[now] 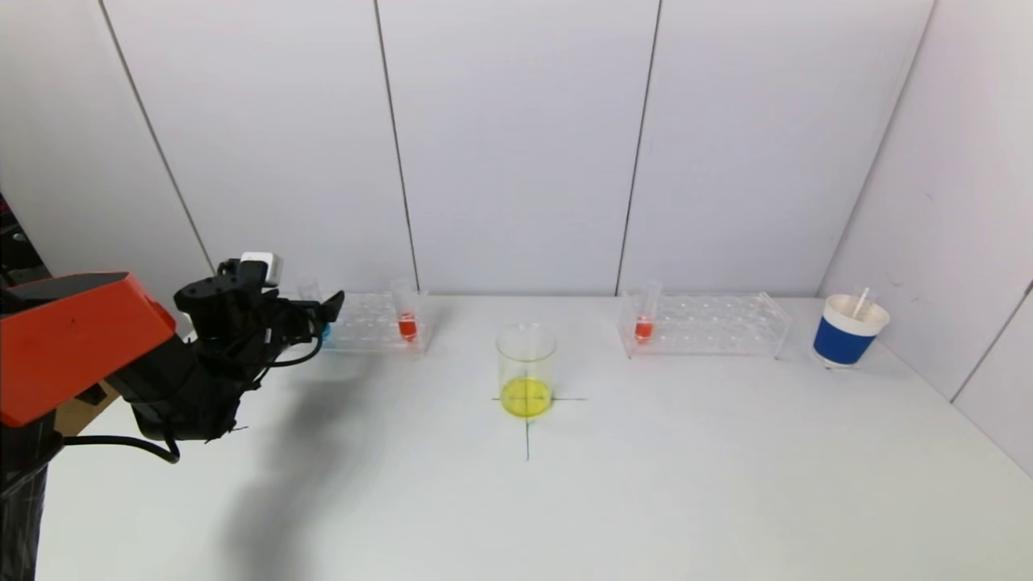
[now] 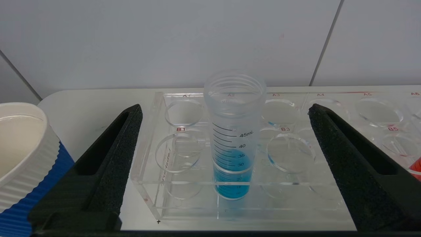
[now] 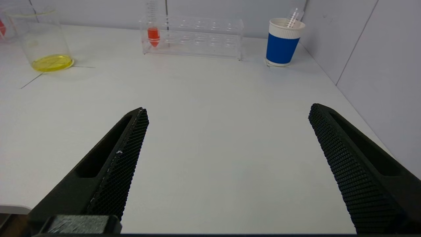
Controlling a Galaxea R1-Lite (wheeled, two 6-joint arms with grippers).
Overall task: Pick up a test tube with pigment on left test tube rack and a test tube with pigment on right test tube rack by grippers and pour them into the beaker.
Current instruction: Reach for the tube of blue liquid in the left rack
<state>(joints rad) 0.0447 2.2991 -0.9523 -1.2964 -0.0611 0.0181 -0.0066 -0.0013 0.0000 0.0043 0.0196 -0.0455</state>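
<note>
Blue tube (image 2: 234, 138) stands in the left rack (image 2: 158, 184), left of the beaker (image 1: 526, 369). Left end effector (image 2: 227, 158) brackets it, fingers apart, untouching: approach step. Next: advance, clamp, lift straight. Right end effector (image 3: 227, 164) idles apart, nearer than the beaker.

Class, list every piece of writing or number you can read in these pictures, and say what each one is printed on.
"45mL", "40", "35", "30": scale on the blue-liquid test tube; the lower figures are blurred.
"B1", "B3", "B5": red labels on the left test tube rack.
The rack's back-row labels and the writing on its end wall are unclear.
</note>
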